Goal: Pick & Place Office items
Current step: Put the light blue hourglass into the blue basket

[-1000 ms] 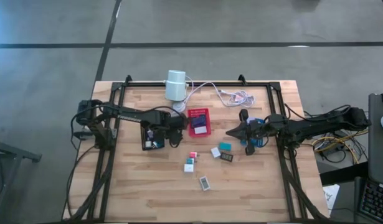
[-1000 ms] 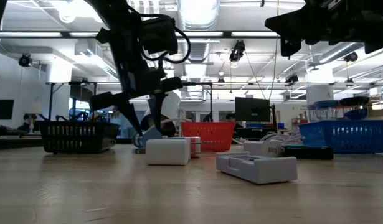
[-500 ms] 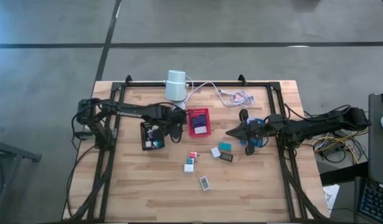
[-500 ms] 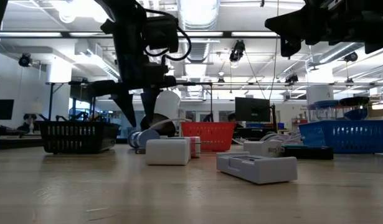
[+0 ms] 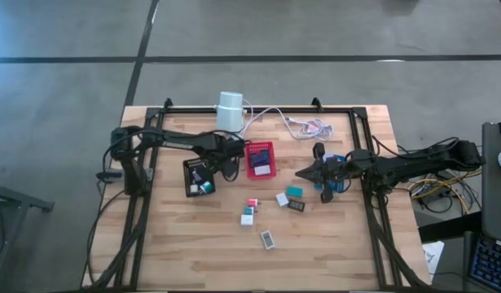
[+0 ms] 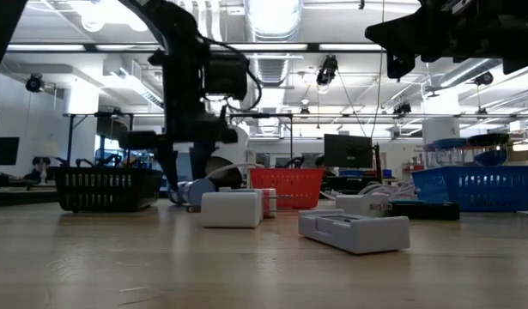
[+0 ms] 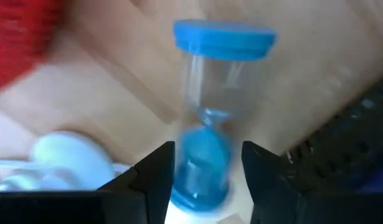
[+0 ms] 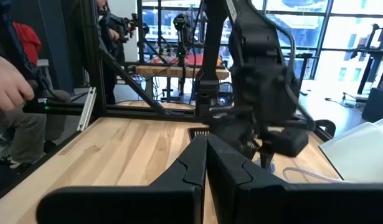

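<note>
A sand timer [image 7: 210, 112] with blue caps lies on the wood between the black tray [image 5: 199, 177] and the red tray [image 5: 261, 159]. The low view shows this timer [image 6: 199, 190] at table level. My left gripper [image 5: 226, 167] points down over it, open, and its fingers [image 7: 155, 183] flank the timer's near bulb. Small office items lie mid-table: a white block [image 5: 282, 198], a teal piece [image 5: 295, 190], a black piece [image 5: 296, 205], a pink piece [image 5: 252, 203] and a white piece [image 5: 267, 239]. My right gripper [image 5: 299, 172] hovers level and shut by the blue tray [image 5: 338, 163]. My left gripper comes at the timer from above with one finger on each side of its near blue-filled bulb [image 7: 200, 168]. The picture is blurred, so I cannot tell whether the fingers touch the timer, which lies on the table.
A white cylinder [image 5: 230, 111] with its cable [image 5: 303, 124] stands at the far edge. The black tray holds a few small pieces. A black frame rail [image 5: 152, 163] runs along the table's sides. In the right wrist view a person's hand [image 8: 7, 84] shows beyond the table.
My left gripper has shifted a little toward the black tray and the far edge, still over the gap beside the red tray. It has tipped from a slant to nearly straight down and sunk a little over the timer. Its finger gap is unchanged.
</note>
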Controlling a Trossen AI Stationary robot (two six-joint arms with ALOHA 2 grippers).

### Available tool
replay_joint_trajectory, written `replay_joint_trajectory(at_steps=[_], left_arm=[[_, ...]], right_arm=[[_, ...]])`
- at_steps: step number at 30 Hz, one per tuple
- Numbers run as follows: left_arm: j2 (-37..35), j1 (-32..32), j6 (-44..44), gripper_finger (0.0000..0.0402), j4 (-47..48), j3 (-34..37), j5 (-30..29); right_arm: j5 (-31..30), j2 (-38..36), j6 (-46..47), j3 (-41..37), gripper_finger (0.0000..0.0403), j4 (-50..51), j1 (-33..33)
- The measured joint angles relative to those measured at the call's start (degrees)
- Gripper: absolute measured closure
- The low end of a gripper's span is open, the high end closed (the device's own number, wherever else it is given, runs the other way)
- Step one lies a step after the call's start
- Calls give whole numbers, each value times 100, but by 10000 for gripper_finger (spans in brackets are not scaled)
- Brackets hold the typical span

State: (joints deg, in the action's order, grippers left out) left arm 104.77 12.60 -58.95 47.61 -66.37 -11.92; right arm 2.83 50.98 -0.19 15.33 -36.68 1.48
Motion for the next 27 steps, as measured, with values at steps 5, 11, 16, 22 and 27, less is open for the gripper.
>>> replay_joint_trajectory(at_steps=[5, 11, 16, 22, 27], left_arm=[[394, -2, 43, 215, -21, -69, -238], [491, 22, 42, 229, -22, -107, -414], [451, 37, 89, 263, -9, -114, -503], [342, 30, 389, 331, 29, -293, -608], [178, 15, 630, 389, 34, -387, -502]], right_arm=[[1, 0, 1, 0, 394, 8, -2], [2, 0, -24, -1, 394, 15, -2], [2, 0, -44, -1, 394, 48, -2], [2, 0, -44, -1, 394, 48, 2], [2, 0, -41, 0, 394, 47, 2]])
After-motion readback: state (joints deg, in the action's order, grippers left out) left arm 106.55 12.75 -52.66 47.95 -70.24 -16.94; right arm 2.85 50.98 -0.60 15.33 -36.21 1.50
